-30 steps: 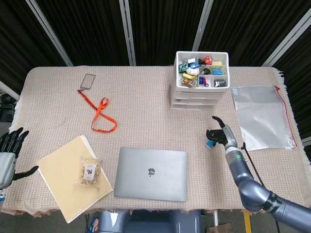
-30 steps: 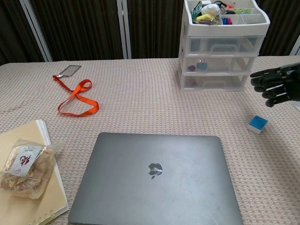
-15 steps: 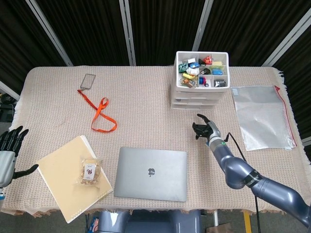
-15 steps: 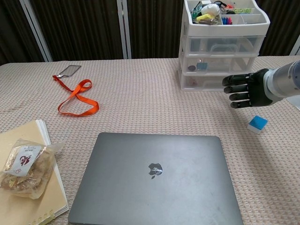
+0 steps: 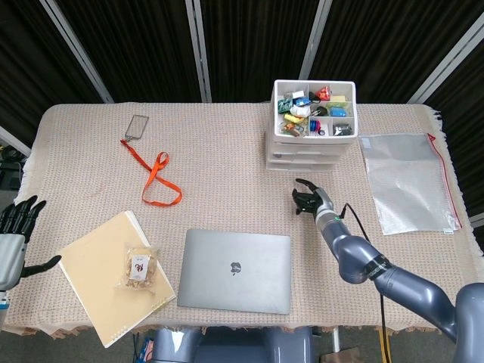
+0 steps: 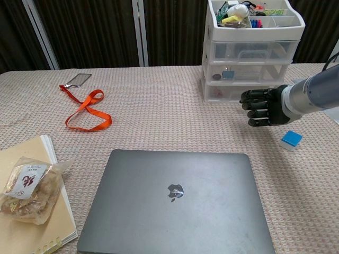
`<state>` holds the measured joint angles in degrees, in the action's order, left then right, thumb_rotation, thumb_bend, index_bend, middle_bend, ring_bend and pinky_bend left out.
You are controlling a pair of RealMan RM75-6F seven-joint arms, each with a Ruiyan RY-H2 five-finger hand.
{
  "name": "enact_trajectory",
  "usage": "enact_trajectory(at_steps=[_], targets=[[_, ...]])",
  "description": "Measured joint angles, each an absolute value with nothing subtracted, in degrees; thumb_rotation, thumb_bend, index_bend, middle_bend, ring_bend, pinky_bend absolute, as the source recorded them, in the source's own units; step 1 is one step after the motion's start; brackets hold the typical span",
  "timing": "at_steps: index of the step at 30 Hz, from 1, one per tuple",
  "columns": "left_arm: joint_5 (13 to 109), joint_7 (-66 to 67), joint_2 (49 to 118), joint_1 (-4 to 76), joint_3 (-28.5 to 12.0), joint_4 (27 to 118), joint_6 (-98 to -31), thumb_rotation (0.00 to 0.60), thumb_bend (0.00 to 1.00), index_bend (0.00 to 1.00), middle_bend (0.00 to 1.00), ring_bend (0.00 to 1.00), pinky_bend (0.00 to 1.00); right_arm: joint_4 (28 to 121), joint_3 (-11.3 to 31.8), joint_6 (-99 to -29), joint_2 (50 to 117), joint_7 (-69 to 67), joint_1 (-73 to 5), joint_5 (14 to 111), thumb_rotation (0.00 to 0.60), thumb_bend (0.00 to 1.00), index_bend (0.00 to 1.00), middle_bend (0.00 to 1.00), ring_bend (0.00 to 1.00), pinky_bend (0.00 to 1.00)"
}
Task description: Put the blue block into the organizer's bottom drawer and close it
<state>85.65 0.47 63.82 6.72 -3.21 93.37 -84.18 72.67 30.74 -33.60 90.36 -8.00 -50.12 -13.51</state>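
Even, bright overhead light, faint shadows, both views sharp, the backdrop behind nearly black.

Beige woven-cloth table (image 5: 227, 159) before black pleated curtains (image 5: 249, 45) with pale slanted poles (image 5: 198, 49).

Cloth-covered table (image 5: 227, 162): organizer (image 5: 311, 128) at 1 o'clock, lanyard (image 5: 155, 178) at 10, laptop (image 5: 236, 271) at 6, notebook (image 5: 113, 276) at 8, blue block (image 6: 291, 139) at 4

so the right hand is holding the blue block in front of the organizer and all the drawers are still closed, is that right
Not quite. The right hand holds nothing: the chest view shows the blue block lying on the table, apart from the hand. The rest stands: the hand hangs in front of the organizer, whose drawers are all closed.
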Motion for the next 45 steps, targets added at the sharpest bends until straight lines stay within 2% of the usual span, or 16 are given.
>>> enact_trajectory(at_steps=[14, 29, 41, 45], targets=[[85.8, 0.6, 64.0, 6.9, -3.2, 93.2, -84.2, 0.600, 0.15, 0.04, 0.00, 0.00, 0.00, 64.1, 30.3, -30.7, 94.2, -7.4, -53.1, -17.9, 0.600, 0.50, 0.21, 0.80, 0.83, 0.73], [85.3, 0.7, 63.7, 7.1, -3.0, 93.9, -83.4, 0.600, 0.15, 0.04, 0.00, 0.00, 0.00, 57.6, 32.7, -26.8, 97.1, -9.5, -54.0, -17.1, 0.600, 0.50, 0.16, 0.80, 0.83, 0.73], [85.1, 0.3, 63.3, 7.3, -2.8, 94.3, -82.7, 0.600, 0.15, 0.04, 0.00, 0.00, 0.00, 52.7, 33.3, -26.1, 99.1, -10.3, -55.2, -19.4, 0.600, 0.51, 0.16, 0.80, 0.83, 0.73], [85.0, 0.0, 63.2, 7.3, -2.9, 94.4, -82.6, 0.600, 0.15, 0.04, 0.00, 0.00, 0.00, 50.8, 34.2, -25.7, 100.1, -10.7, -55.7, -20.3, 0.600, 0.52, 0.19, 0.80, 0.83, 0.73]])
